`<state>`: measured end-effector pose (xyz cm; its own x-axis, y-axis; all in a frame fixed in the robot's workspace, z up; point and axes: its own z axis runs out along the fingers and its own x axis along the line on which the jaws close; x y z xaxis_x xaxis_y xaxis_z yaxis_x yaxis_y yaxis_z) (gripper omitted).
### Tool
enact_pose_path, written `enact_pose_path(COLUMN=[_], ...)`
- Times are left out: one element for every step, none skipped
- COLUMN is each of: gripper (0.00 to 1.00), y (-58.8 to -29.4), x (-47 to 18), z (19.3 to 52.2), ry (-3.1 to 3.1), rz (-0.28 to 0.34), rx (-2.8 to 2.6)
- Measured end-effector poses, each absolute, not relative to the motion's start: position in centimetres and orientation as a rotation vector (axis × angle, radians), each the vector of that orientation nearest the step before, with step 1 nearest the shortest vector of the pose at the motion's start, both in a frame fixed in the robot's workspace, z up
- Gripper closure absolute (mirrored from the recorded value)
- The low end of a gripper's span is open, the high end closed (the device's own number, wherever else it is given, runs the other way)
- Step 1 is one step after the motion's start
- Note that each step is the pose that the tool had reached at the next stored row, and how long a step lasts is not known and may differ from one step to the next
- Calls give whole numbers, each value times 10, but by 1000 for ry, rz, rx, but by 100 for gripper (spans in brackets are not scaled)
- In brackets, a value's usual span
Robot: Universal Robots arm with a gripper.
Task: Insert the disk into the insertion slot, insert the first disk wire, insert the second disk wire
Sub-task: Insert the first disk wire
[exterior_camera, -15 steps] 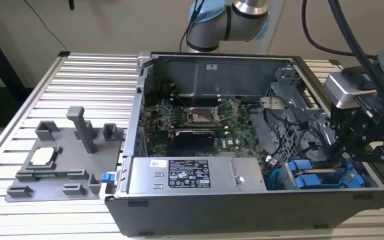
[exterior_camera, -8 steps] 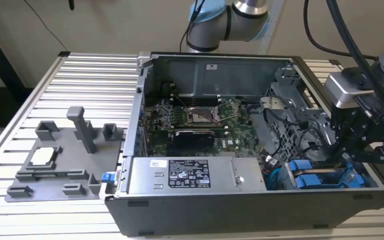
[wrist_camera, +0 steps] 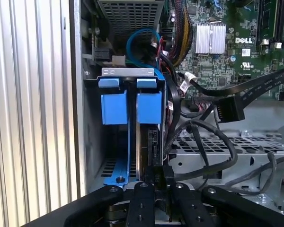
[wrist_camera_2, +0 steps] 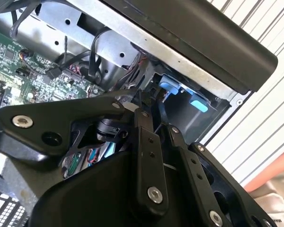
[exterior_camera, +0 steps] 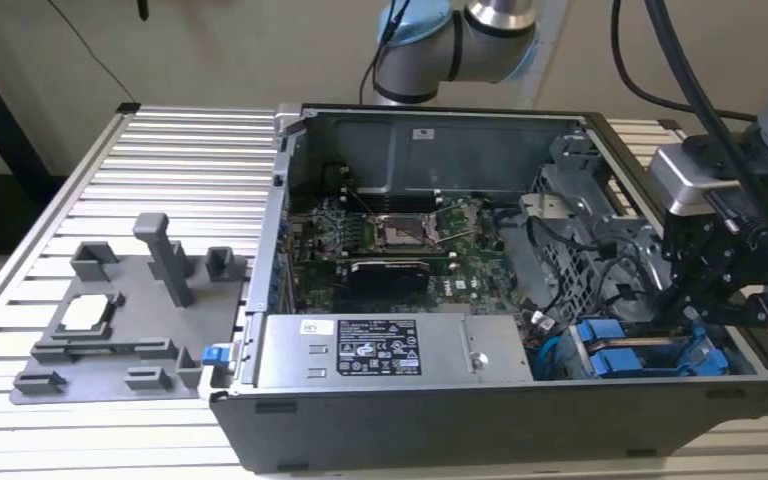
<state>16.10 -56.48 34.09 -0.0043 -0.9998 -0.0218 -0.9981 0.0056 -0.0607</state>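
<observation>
In the exterior view we saw an open computer case (exterior_camera: 491,420) on a slatted table (exterior_camera: 184,150). The insertion slot (exterior_camera: 651,345), a sheet-metal drive cage, sat in the case corner at the exterior view's right. The disk (exterior_camera: 618,362) was already seated inside the slot, its blue carrier showing. The gripper (exterior_camera: 694,318) hung just above the slot, reaching down into it. The labelled power supply (exterior_camera: 384,350) lay just beside the slot, towards the exterior view's left. The motherboard (exterior_camera: 398,235) lay beyond the slot, and a grey fixture plate (exterior_camera: 104,330) rested well apart from it, outside the case.

In the second wrist view the black gripper (wrist_camera_2: 151,108) pointed into the slot. Its fingers (wrist_camera_2: 144,125) were drawn close together, and their tips were lost among dark cables. The disk's blue carrier tabs (wrist_camera_2: 173,86) showed just past the tips, under the slot's metal lip (wrist_camera_2: 180,56).

In the first wrist view the disk (wrist_camera: 149,106) stood on edge in the slot (wrist_camera: 128,72), with a second blue carrier (wrist_camera: 116,106) beside it. The gripper (wrist_camera: 157,182) was at the disk's near edge. Its fingers (wrist_camera: 143,198) were clenched on a small black wire connector (wrist_camera: 158,172) that met that edge. A black cable (wrist_camera: 217,158) looped away from the connector across the grey cage next to the slot.
</observation>
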Motion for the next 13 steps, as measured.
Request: enact_pose_path(gripper=[81,81,81,81,81,81,81,81,81,81,81,81,81], y=[-565,-565,-565,-565,-565,-565,-565,-565,-565,-565,-565,-565,-565], x=[161,161,161,161,161,161,161,161,161,161,161,161,161], z=[341,341,341,341,341,340,340,340,340,340,339,339,339], ry=[2188,2190,2192,2192,2193,2193,2194,2194,2195,2196,2196,2198,2199], rz=[-43,-43,-43,-43,-43,-43,-43,-43,-43,-43,-43,-43,-43], rx=[-2172,-2170,-2168,-2168,-2167,-2167,-2166,-2165,-2165,-2164,-2163,-2162,-2162])
